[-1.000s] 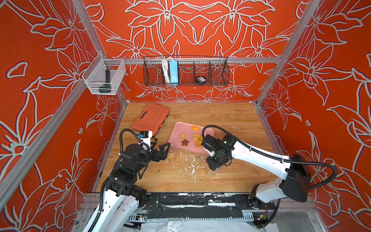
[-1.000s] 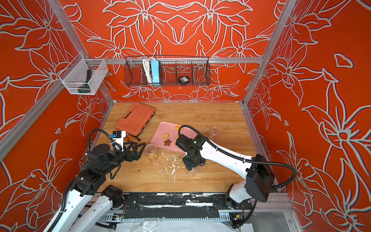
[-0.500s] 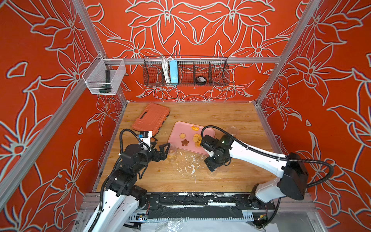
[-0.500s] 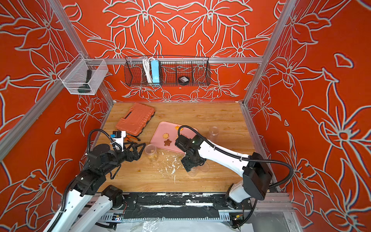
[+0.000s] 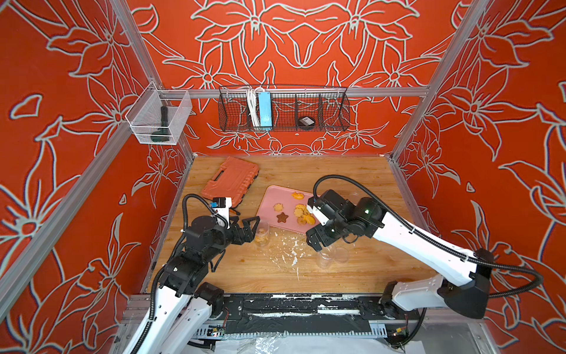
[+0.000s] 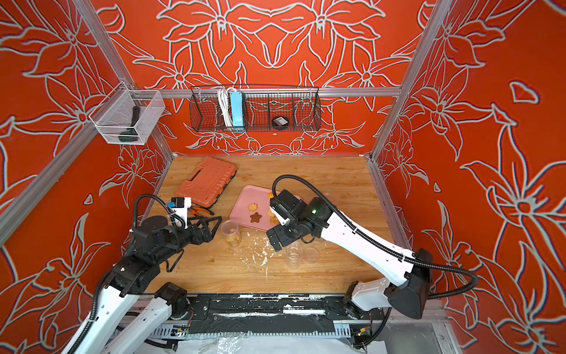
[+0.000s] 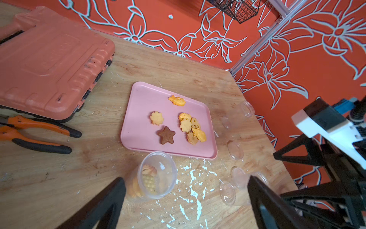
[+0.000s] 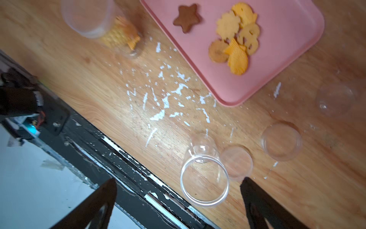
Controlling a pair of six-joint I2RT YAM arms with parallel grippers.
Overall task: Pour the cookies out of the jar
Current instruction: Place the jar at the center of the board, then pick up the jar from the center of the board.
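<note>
Nearest me, an empty jar point(image 8: 204, 172) stands on the table point(image 8: 89, 83) below my right end effector point(image 5: 318, 240), whose jaws are spread and hold nothing. Further in, my left end effector point(image 5: 251, 228) is spread too. The jar point(image 7: 156, 176) stands upright just ahead of it, ungripped and closer to one finger, with cookies point(image 7: 148, 176) inside. I'd centre the jar first, pinch its thin wall gently, then lift. Then I'd tip it slowly over the tray point(image 7: 142, 103) beyond, where more cookies lie, keeping the rim inside the tray's edge.

Bare wood point(image 5: 306, 171) behind pink tray point(image 5: 271, 199); empty jar point(image 5: 324, 260), lid point(image 5: 341, 255) by right claw point(image 8: 177, 180).
</note>
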